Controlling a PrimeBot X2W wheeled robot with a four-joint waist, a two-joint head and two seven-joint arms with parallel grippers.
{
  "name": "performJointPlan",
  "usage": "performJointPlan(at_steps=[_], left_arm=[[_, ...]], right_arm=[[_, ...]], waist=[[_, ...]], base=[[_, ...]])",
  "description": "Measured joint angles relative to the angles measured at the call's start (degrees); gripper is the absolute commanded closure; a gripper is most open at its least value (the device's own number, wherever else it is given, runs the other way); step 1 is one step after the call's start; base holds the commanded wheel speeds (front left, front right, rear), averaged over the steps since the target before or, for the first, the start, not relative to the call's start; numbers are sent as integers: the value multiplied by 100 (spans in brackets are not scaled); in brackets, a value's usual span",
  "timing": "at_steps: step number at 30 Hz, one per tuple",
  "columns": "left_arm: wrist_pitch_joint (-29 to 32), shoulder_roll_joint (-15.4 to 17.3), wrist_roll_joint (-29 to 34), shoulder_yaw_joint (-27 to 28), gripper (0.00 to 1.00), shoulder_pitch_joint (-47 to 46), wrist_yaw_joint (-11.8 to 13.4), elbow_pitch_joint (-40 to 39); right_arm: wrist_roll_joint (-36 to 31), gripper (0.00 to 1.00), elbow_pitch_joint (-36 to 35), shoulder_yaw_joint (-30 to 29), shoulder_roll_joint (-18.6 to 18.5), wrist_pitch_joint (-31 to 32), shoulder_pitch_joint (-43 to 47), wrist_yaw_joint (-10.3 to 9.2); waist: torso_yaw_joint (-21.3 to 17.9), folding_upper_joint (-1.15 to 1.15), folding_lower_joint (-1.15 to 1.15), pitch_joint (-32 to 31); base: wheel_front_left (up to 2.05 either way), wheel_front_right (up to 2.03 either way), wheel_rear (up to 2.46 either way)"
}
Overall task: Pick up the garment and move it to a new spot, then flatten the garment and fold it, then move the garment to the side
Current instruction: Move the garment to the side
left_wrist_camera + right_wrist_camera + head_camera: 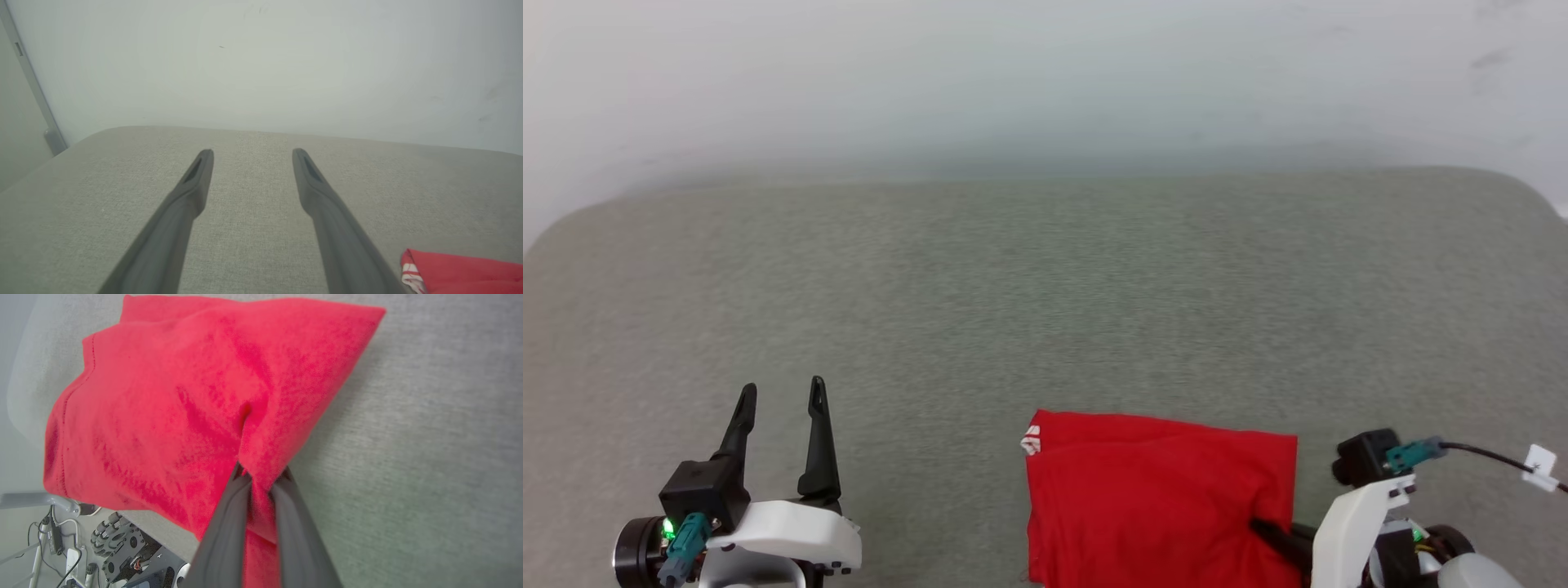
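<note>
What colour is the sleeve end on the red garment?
White with thin red stripes, on the sleeve end, clearest in the left wrist view.

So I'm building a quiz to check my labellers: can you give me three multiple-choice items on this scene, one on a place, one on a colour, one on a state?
1. Where on the table does the shirt lie in the head view?
A) far left corner
B) near edge, right of centre
C) by the far wall

2. What colour is the shirt's body?
A) blue
B) white
C) red

3. How is the right end effector?
A) shut on the shirt
B) open above it
C) open, off to the side

Key:
1 B, it sits low and right of centre there.
2 C, it is bright red in all three views.
3 A, its fingers pinch a bunched fold in the right wrist view.
</note>
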Motion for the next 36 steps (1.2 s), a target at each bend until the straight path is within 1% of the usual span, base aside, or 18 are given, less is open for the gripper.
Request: performJointPlan(at_steps=[2, 4, 5, 6, 7, 8, 9, 10, 11, 12, 13, 16, 17, 20, 26, 31, 36], left_arm=[[-2, -12, 33, 9, 0, 29, -2, -55], [-2, -26, 49, 24, 0, 50, 11, -112], [-2, -22, 83, 32, 0, 51, 11, -176], [-2, -20, 90, 32, 0, 49, 12, -218], [-2, -20, 90, 32, 0, 49, 12, -218], [-2, -19, 102, 20, 0, 44, 9, -252], [-1, 4, 145, 0, 0, 18, 11, -332], [-1, 4, 145, 0, 0, 18, 11, -332], [46, 66, 192, -41, 0, -65, 0, -454], [46, 66, 192, -41, 0, -65, 0, -454], [131, 155, 294, -119, 0, -232, -11, -632], [288, 268, 453, -223, 0, -503, -55, -875], [288, 268, 453, -223, 0, -503, -55, -875], [456, 369, 620, -341, 0, -832, -90, -1212], [699, 523, 856, -519, 0, -1365, -197, -1685], [871, 630, 1007, -646, 0, -1724, -263, -1968], [943, 666, 1106, -728, 0, -2001, -318, -2180]], right_arm=[[-85, 100, 29, -82, -94, 47, -74, 0], [-132, 100, 33, -114, -110, 94, -174, -1], [-255, 100, 49, -122, -167, 94, -335, -1], [-314, 100, 66, -137, -213, 92, -428, -1], [-314, 100, 66, -137, -213, 92, -428, -1], [-360, 100, 80, -156, -266, 68, -508, -1], [-430, 100, 121, -166, -354, 24, -685, -1], [-430, 100, 121, -166, -354, 24, -685, -1], [-522, 100, 140, -172, -436, -38, -901, -1], [-522, 100, 140, -172, -436, -38, -901, -1], [-643, 100, 147, -176, -564, -156, -1157, -1], [-744, 100, 243, -286, -767, -327, -1533, 0], [-744, 100, 243, -286, -767, -327, -1533, 0], [-791, 100, 520, -573, -983, -549, -2008, -1], [-875, 100, 1028, -1134, -1104, -903, -2645, -1], [-920, 100, 1460, -1741, -1299, -1089, -3031, 0], [-988, 100, 1774, -2469, -1508, -1232, -3277, 0]], waist=[[-204, 0, 0, -5], [-428, 0, 0, 9], [-667, 0, 0, 44], [-795, 0, 0, 69], [-795, 0, 0, 69], [-917, 0, 0, 99], [-1158, 0, 0, 180], [-1158, 0, 0, 180], [-1374, 0, 0, 300], [-1374, 0, 0, 300], [-1539, 0, 0, 495], [-1721, 0, 0, 859], [-1721, 0, 0, 859], [-1906, 0, 1, 1377], [-2050, 0, 1, 2188], [-2042, 0, 2, 2828], [-1909, 0, 2, 3324]], base=[[0, 0, 0], [0, 0, 0], [0, 0, 0], [0, 0, 0], [0, 0, 0], [0, 0, 0], [0, 0, 0], [0, 0, 0], [0, 0, 0], [0, 0, 0], [0, 0, 0], [0, 0, 0], [0, 0, 0], [0, 0, 0], [0, 0, 0], [0, 0, 0], [0, 0, 0]])
